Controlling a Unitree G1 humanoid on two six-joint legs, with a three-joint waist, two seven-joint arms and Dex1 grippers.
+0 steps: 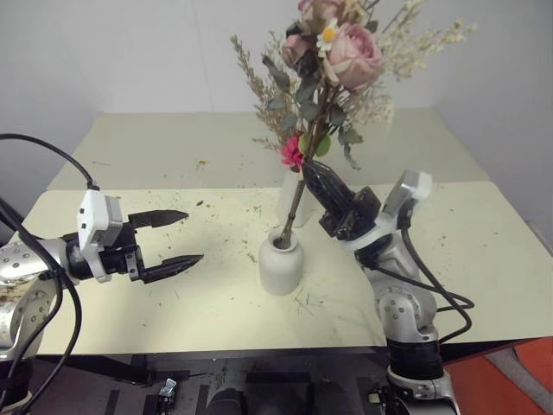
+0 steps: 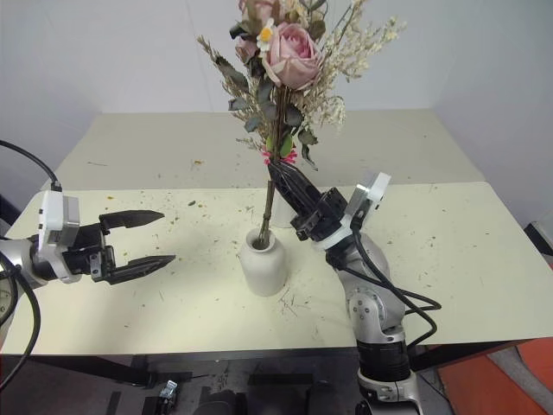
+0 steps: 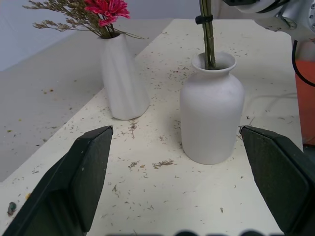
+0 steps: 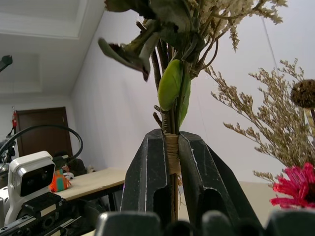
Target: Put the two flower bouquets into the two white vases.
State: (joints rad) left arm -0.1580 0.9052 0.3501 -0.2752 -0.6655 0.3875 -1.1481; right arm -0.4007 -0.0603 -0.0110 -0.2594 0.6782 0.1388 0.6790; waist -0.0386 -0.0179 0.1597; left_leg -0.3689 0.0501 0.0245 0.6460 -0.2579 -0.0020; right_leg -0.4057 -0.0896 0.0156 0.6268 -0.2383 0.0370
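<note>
Right gripper (image 1: pixel 318 177) clamped on rose bouquet (image 1: pixel 333 60) stems

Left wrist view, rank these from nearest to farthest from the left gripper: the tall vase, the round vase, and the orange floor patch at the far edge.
1. Round vase, just ahead of the open left gripper, holding the rose stems.
2. Tall vase, farther back and to one side, with the magenta daisy in it.
3. Orange floor patch, off the table edge beyond the round vase.

Pale table (image 1: pixel 484 259), strewn with dried plant bits; bearing 2 white vases: round-shouldered (image 1: pixel 281 259), tall slim (image 3: pixel 120 81) behind.
</note>
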